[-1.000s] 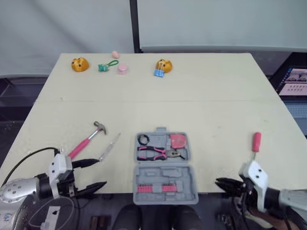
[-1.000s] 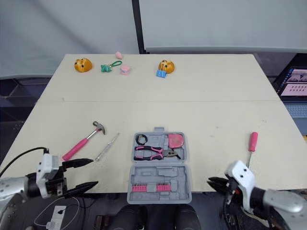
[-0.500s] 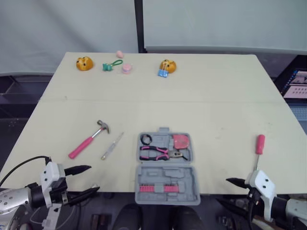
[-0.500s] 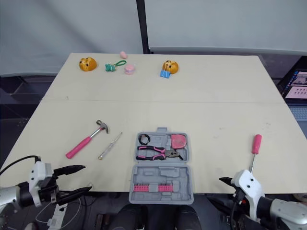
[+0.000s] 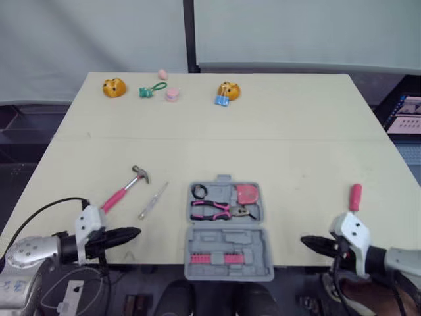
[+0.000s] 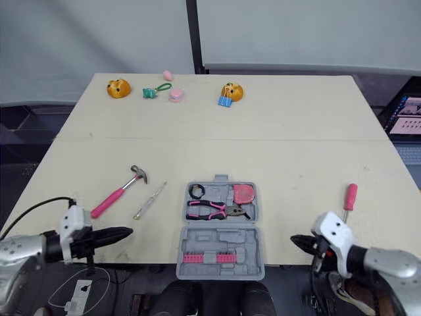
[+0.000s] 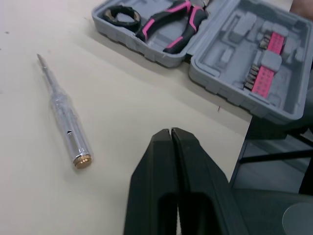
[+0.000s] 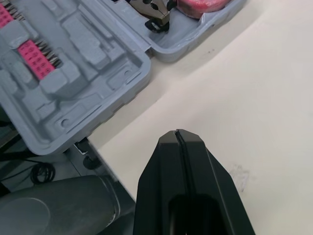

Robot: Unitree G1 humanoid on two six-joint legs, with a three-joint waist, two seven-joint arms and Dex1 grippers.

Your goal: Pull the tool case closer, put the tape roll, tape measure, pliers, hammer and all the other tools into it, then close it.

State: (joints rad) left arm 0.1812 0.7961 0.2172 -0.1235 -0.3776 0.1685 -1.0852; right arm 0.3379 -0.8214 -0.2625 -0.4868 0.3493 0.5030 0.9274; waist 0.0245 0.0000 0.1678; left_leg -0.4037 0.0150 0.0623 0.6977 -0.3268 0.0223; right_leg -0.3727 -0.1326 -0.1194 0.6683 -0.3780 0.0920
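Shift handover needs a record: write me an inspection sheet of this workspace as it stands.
Surface: beige table, one seam across it, no spills seen.
Job's things: tool case open at the near edge, holding tape roll, pliers and tape measure. Hammer and clear tester screwdriver lie on the table left of it, pink-handled screwdriver to its right.
Clutter: orange toys, green keyring, pink bits, blue clip along the far edge.
Grippers: left claw shut, empty, near the hammer's handle end. Right claw shut, empty, at the near edge right of the case.
Cables: black cable loops from the left arm.
Surroundings: grey curtains, dark pole, lit screen at right.
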